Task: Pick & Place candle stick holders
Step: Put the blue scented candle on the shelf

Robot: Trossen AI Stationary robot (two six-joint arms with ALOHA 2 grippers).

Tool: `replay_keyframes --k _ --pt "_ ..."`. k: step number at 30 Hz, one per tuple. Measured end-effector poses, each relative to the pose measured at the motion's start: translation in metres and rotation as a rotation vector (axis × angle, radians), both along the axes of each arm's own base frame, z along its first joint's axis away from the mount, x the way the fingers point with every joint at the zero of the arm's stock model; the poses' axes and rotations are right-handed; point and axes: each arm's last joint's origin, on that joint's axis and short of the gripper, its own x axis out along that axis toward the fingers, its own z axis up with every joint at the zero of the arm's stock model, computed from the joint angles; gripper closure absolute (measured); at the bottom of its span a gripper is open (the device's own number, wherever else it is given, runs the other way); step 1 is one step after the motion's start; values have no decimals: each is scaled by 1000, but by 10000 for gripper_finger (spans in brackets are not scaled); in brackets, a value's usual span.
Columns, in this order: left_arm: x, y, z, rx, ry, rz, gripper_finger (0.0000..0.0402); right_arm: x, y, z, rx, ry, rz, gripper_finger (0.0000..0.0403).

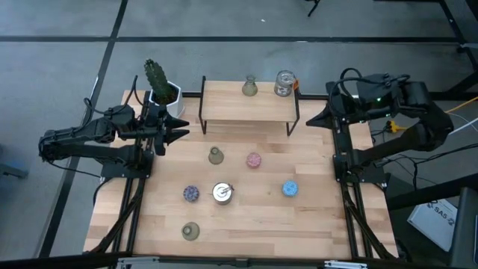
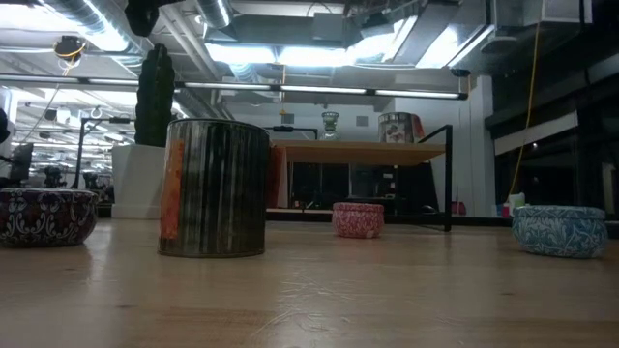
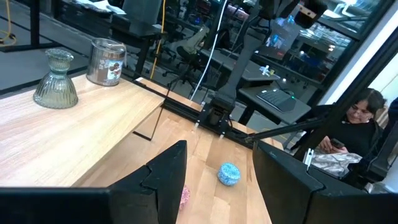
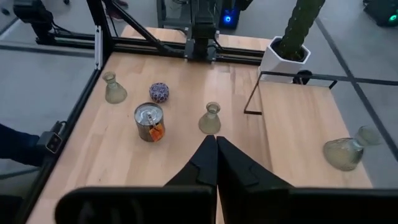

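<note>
On the raised shelf (image 1: 246, 108) at the far side stand an olive-green flared holder (image 1: 249, 87) and a silvery glass cup (image 1: 284, 83). On the table stand a second green holder (image 1: 216, 155), a pink round one (image 1: 254, 160), a dark speckled one (image 1: 191, 193), a silvery cup (image 1: 222, 193), a blue one (image 1: 290, 188) and a third green one (image 1: 190, 231). My left gripper (image 1: 178, 128) is open and empty, held above the table's far left, beside the shelf. My right gripper (image 1: 314, 119) is shut and empty at the shelf's right end.
A white pot with a green cactus (image 1: 160, 86) stands at the table's far left corner, close behind my left gripper. The shelf's black frame legs (image 1: 297, 119) stand on the table. A person (image 3: 360, 124) sits beyond the table's right side.
</note>
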Motion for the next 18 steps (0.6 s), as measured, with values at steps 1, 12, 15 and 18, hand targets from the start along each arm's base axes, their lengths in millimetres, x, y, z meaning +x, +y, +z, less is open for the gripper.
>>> replay_keyframes --k 1,12,15,18 --pt "0 0 0 0 0 0 222 0 0 -3 15 -2 4 402" --pt "0 0 0 1 1 10 222 -7 2 -48 72 -40 21 402" --pt "0 1 -1 1 13 20 222 -10 2 -62 84 -50 32 402" --pt "-1 1 -3 0 28 35 222 -11 3 -76 109 -57 56 402"
